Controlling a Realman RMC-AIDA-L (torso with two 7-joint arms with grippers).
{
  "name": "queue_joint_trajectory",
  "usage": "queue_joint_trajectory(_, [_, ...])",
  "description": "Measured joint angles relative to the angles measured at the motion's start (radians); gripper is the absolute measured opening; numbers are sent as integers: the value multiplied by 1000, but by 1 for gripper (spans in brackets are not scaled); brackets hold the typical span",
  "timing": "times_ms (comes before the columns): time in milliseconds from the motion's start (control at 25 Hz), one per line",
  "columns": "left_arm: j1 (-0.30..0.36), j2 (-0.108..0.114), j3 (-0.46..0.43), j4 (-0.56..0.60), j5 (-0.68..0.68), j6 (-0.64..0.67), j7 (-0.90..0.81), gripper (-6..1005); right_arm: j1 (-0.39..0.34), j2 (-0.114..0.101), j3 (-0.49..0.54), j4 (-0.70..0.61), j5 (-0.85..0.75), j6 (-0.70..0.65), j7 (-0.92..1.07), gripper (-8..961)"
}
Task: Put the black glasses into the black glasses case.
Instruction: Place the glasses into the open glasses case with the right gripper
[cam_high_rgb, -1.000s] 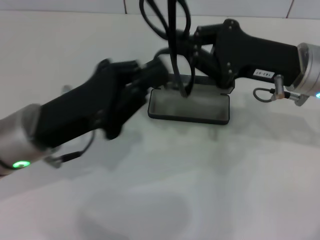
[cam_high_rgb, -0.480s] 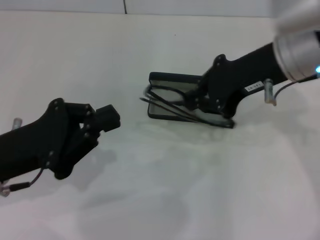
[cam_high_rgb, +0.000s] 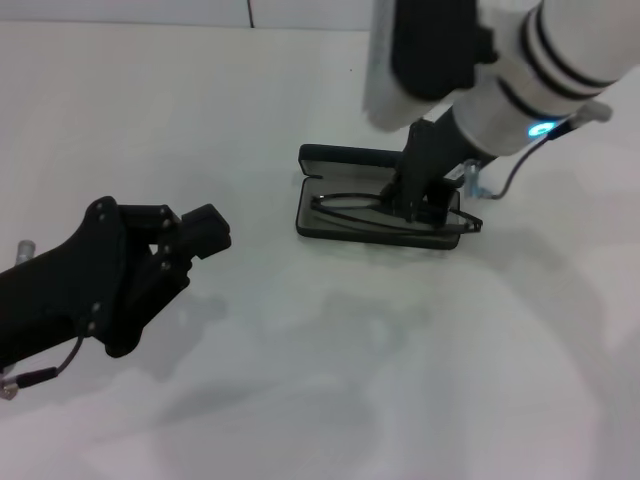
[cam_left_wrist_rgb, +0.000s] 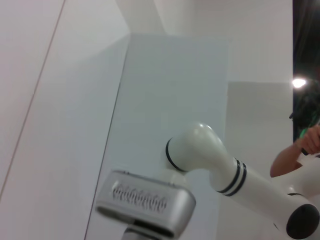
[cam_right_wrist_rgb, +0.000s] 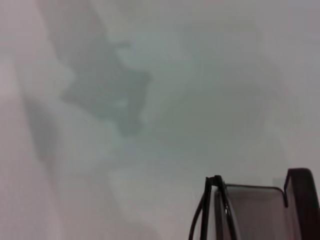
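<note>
Black items counted: we see one pair of thin black wire-frame glasses (cam_high_rgb: 385, 212), one black rectangular hard-shell glasses case (cam_high_rgb: 345, 157) with its lid open, and two black robot claws.
Case contents: the glasses are folded just above the grey-lined tray of the case; one end of the frame pokes over the tray's right rim.
Case position: it rests on the plain white surface (cam_high_rgb: 320, 380), at the centre of the head view, toward the far side.
Right claw: the right claw (cam_high_rgb: 415, 200) points down into the case, right at the glasses; we cannot tell whether its fingers grip the frame or are parted.
Left claw: the left claw (cam_high_rgb: 200, 232) hovers high over the surface, well apart from the case on the left, and its fingers are closed.
Right wrist view only: a close look at the case's end (cam_right_wrist_rgb: 260, 212), with the glasses' folded frame (cam_right_wrist_rgb: 210, 207) at the tray's rim.
Left wrist view only: a white jointed robot arm (cam_left_wrist_rgb: 225, 165) and pale walls; neither case nor glasses appears.
</note>
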Motion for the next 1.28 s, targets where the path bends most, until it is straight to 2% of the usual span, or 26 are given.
queue_joint_trajectory(240, [1, 1, -26, 3, 7, -1, -2, 51, 19, 0, -125, 45, -72, 119, 37, 66])
queue_joint_trajectory(520, [-5, 13, -22, 4, 18, -2, -6, 51, 31, 0, -158, 103, -108, 198, 38, 66])
queue_joint_trajectory(920, [9, 13, -24, -3, 33, -6, 17, 51, 33, 0, -235, 149, -111, 308, 38, 66])
queue_joint_trajectory(1280, [34, 5, -20, -5, 34, -6, 40, 51, 27, 0, -245, 151, -111, 334, 39, 65])
